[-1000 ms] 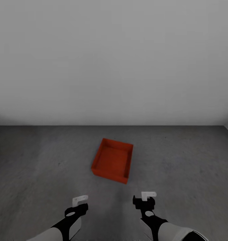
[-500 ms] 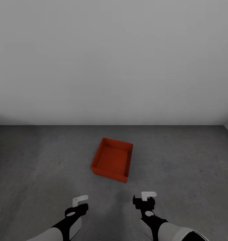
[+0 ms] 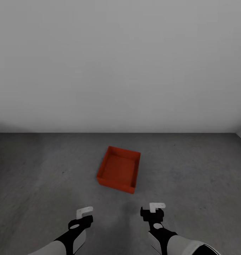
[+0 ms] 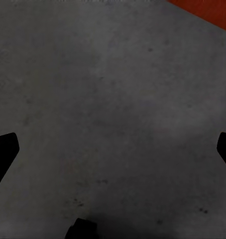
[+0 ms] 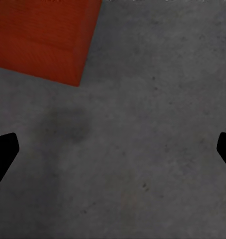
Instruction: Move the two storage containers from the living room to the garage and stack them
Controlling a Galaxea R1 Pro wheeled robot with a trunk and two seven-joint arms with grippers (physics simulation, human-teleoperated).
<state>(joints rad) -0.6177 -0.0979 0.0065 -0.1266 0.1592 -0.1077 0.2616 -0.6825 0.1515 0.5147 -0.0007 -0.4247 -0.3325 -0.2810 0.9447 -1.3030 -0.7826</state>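
Head view: one orange-red storage container [image 3: 118, 174] sits open side up on the garage's concrete floor [image 3: 46, 170], ahead of both grippers, long axis running toward the grey wall [image 3: 120, 63], slightly skewed.
Left wrist view: left gripper [image 4: 113, 149] jaws wide, empty.
Right wrist view: right gripper [image 5: 113, 149] jaws wide, empty.
Progress: only one container is in view; neither gripper holds it.

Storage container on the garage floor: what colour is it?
Plain orange-red, no pattern; the storage container shows best in the head view, on grey concrete.
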